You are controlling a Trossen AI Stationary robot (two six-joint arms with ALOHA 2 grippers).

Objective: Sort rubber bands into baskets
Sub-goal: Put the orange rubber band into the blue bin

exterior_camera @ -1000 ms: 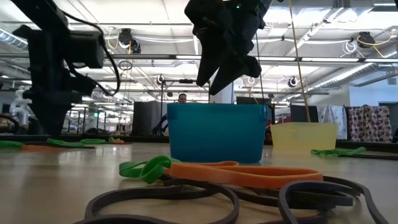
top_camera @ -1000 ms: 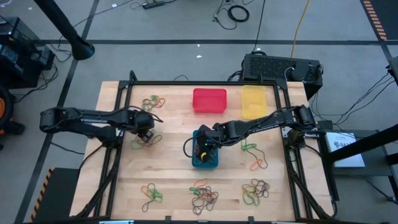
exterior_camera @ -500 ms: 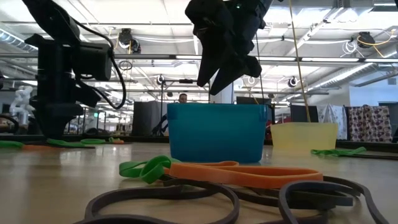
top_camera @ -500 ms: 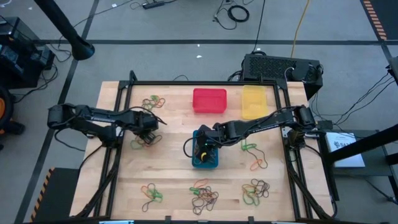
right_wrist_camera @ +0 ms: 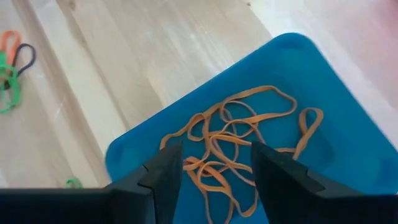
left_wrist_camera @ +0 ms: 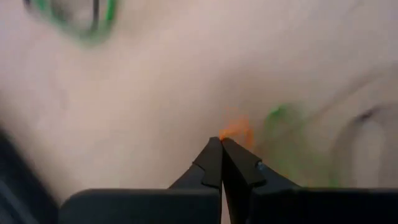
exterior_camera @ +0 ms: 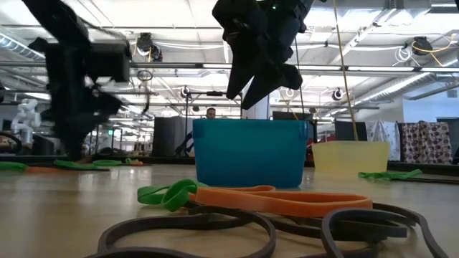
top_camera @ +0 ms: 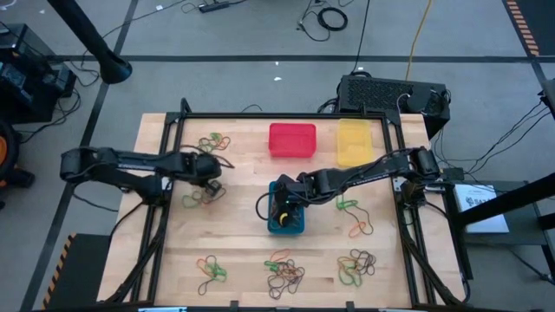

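Note:
My left gripper (top_camera: 206, 178) stands over a pile of rubber bands (top_camera: 201, 196) on the left of the table, shut on an orange rubber band (left_wrist_camera: 236, 130). Green bands (left_wrist_camera: 277, 115) lie blurred beside it. My right gripper (right_wrist_camera: 214, 171) hangs open above the blue basket (top_camera: 286, 215), nothing between its fingers. Several orange bands (right_wrist_camera: 239, 134) lie in that basket. The red basket (top_camera: 292, 140) and the yellow basket (top_camera: 354, 141) stand at the far side. My left gripper pinches a bit of the orange rubber band (left_wrist_camera: 233, 132) between the free ends of its two fingers, coming from above and pointing down at the table. The view is blurred, so I cannot tell whether the band is lifted clear.
More heaps of rubber bands lie at the far left (top_camera: 213, 141), to the right of the blue basket (top_camera: 349, 206), and along the near edge (top_camera: 211, 269), (top_camera: 284, 273), (top_camera: 357, 264). A dark frame (top_camera: 277, 115) borders the table.
My left gripper has shut over the pile at the left and taken hold of an orange band; its arm is in motion and shows blurred in the low view.

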